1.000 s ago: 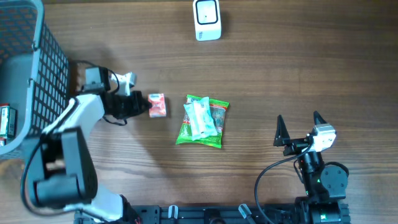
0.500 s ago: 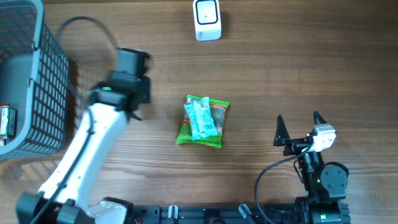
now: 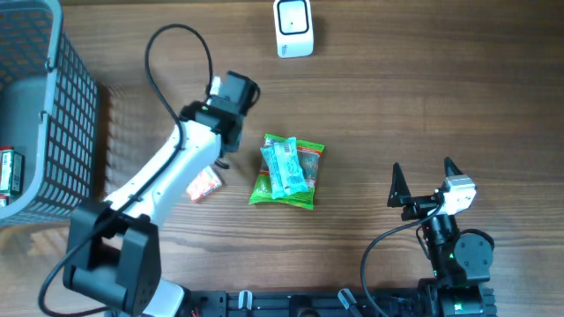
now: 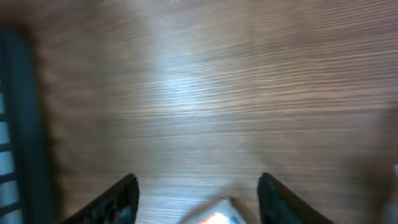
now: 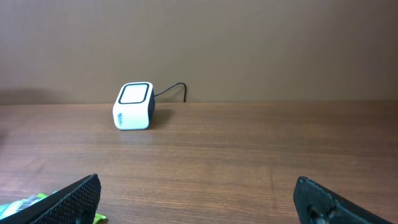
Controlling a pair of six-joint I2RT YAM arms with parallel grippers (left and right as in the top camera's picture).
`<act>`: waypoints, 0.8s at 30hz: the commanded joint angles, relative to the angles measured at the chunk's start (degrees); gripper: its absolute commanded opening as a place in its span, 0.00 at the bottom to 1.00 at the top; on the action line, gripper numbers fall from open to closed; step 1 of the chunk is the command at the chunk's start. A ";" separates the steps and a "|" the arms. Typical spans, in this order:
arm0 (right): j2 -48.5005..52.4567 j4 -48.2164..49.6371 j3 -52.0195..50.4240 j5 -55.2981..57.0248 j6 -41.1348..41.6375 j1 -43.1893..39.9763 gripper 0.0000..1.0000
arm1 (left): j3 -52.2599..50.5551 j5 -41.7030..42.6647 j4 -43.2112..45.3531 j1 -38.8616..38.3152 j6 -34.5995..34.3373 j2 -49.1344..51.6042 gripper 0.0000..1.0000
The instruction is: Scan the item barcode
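Well short of the scanner [image 3: 293, 28], and to its left on the robot's side, a small red packet [image 3: 204, 183] lies flat on the table [image 3: 441, 88], close against the left arm. The left gripper [image 4: 199, 178] has its jaws spread and pinches nothing. In the blurred wrist view, a corner of the packet shows low between the two fingers, touching neither. No barcode can be made out on it from any view.

A green pack [image 3: 286, 172] lies almost straight out from the scanner toward the robot, just right of the packet. A basket [image 3: 53, 132] stands far to the scanner's left. The right gripper [image 5: 196, 179] is parked well to the scanner's right and near the robot, jaws wide and empty, looking across at the scanner's window.

By these views the scan is not yet done and the job looks to be at the pick-up stage. The next move calls for the left jaws to settle over the packet, close on its edges, then carry it to the scanner with the printed code turned toward the window.
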 commanded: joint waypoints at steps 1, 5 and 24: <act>0.11 0.15 -0.07 0.55 -0.50 -0.20 1.00 | 1.90 15.89 -4.24 2.91 2.67 -1.70 0.60; 0.11 0.15 -0.07 0.55 -0.50 -0.17 1.00 | 1.22 19.28 -11.67 2.97 2.49 -1.60 0.55; 0.11 0.15 -0.07 0.55 -0.48 -0.20 1.00 | -12.70 12.33 -1.42 3.06 -4.02 -0.61 0.83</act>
